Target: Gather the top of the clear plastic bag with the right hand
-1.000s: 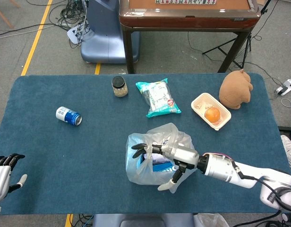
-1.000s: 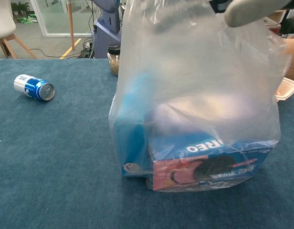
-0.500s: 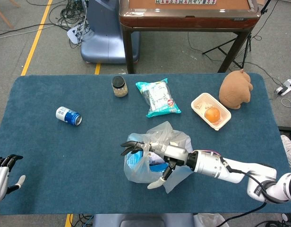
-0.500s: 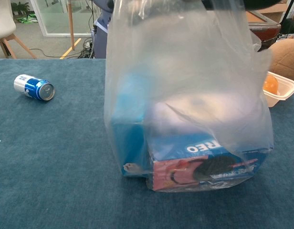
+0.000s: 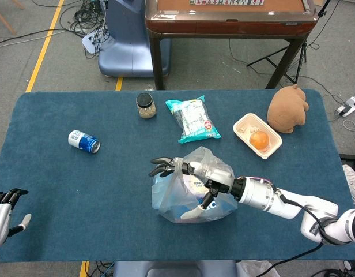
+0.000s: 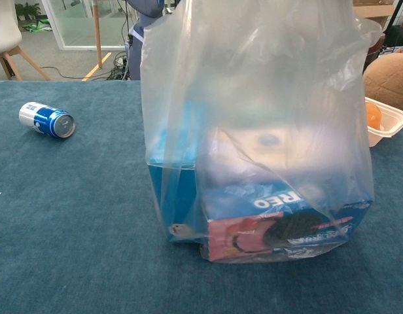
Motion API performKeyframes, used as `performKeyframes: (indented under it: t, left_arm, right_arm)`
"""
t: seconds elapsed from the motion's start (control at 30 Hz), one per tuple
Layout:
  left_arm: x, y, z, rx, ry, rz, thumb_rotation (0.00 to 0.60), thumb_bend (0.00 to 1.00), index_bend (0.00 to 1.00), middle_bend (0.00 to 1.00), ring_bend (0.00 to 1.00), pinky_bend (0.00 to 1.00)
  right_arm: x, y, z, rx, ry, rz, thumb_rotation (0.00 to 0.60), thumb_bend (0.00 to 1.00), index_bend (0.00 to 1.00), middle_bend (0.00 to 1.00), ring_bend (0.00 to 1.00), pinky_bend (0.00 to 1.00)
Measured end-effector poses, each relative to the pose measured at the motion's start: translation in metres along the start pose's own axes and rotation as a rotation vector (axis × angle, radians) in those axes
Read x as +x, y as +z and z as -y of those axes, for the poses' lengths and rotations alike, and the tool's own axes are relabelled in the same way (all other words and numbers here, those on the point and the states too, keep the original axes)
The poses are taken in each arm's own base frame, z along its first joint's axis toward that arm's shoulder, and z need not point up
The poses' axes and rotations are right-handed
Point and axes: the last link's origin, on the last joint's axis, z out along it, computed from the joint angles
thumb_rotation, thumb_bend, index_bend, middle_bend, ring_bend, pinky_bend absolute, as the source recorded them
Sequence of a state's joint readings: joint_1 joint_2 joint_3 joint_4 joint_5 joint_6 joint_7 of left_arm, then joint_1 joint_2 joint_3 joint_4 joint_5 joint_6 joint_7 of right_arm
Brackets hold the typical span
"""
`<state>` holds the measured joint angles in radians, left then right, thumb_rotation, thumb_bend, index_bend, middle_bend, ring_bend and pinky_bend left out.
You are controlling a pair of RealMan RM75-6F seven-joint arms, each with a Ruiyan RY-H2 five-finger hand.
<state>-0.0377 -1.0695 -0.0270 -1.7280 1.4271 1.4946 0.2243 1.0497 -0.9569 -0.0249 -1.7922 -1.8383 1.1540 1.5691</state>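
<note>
The clear plastic bag (image 5: pixel 192 193) stands on the blue table (image 5: pixel 79 190), on the robot's side of the green snack pack (image 5: pixel 193 119); inside the bag sits a blue cookie box (image 6: pixel 280 226), which shows well in the chest view. The right hand (image 5: pixel 195 179) lies over the top of the bag; its fingers (image 5: pixel 161 167) are stuck through the bag's handle loop, out to the left, with the thumb low on the near side; I judge it is touching the plastic but not squeezing it yet. The gathering step looks to have only begun; the bag top is loose and wide. Next the fingers should curl in together and bunch the plastic, without crushing the box. The left hand (image 5: pixel 3 210) rests far from the bag, at the table's near corner; its fingers are apart and it holds nothing. The blue can (image 5: pixel 83 141) lies on its side, well apart from the bag.
</note>
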Motion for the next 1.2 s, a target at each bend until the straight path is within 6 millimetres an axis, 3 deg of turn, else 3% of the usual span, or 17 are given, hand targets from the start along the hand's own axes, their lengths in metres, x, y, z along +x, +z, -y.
performKeyframes:
  t: [0.67,0.97,1.2]
  left_arm:
    - [0.003,-0.002,-0.001,-0.002,-0.003,-0.01,0.6,0.25,0.28,0.25,0.29,0.16]
    - [0.003,-0.002,-0.001,-0.004,-0.004,-0.009,0.6,0.25,0.28,0.25,0.29,0.16]
    - [0.002,-0.003,0.001,0.003,-0.003,-0.005,0.6,0.25,0.28,0.25,0.29,0.16]
  right_arm:
    - [-0.011,0.035,-0.016,0.037,0.272,0.007,0.6,0.0,0.02,0.22,0.1,0.15]
    - [-0.007,0.046,-0.015,0.077,0.556,0.026,0.6,0.0,0.15,0.3,0.17,0.17]
    - [0.004,0.052,-0.016,0.095,0.786,0.047,0.6,0.0,0.32,0.42,0.29,0.3]
